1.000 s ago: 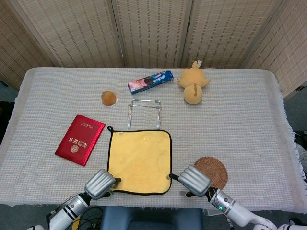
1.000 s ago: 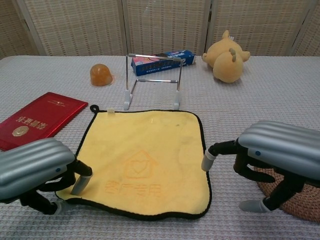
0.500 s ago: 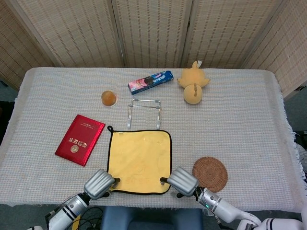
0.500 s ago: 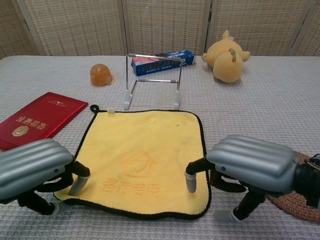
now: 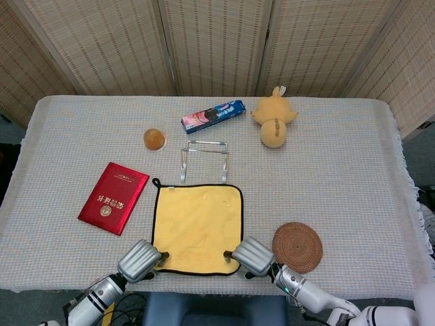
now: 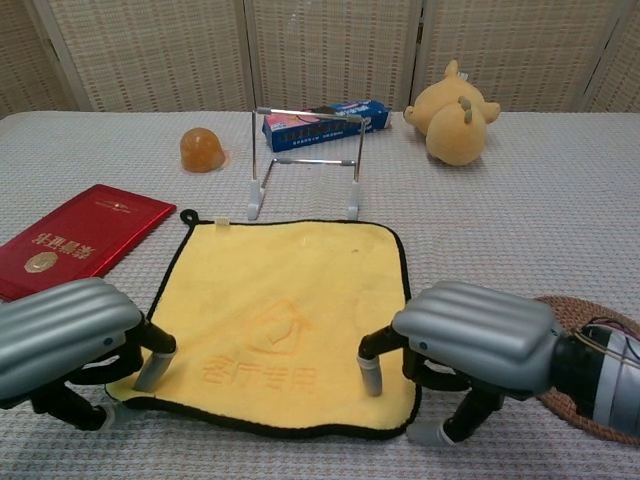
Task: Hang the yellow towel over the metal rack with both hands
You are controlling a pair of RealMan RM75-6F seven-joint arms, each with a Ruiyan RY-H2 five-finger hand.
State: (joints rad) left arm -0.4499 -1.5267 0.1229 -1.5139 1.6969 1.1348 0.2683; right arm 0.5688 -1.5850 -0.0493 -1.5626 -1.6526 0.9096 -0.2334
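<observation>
The yellow towel (image 6: pixel 280 320) lies flat on the table (image 5: pixel 340 176), its far edge just in front of the metal rack (image 6: pixel 305 160), which stands upright and bare, so the hanging itself is not yet done. Both hands sit at the towel's near corners: the left hand (image 6: pixel 65 335) at the near-left corner with a fingertip pressing down on the cloth and another finger reaching under or beside the hem, and the right hand (image 6: pixel 470 335) at the near-right corner with one fingertip planted on the cloth and another set just outside the black border. Neither corner is lifted off the table, and from these angles I cannot tell whether either hand has actually pinched the fabric or is only touching it. By my reading the task is at the grasping stage: securing both corners, raising the towel, carrying it forward and draping it over the rack's top bar all remain
</observation>
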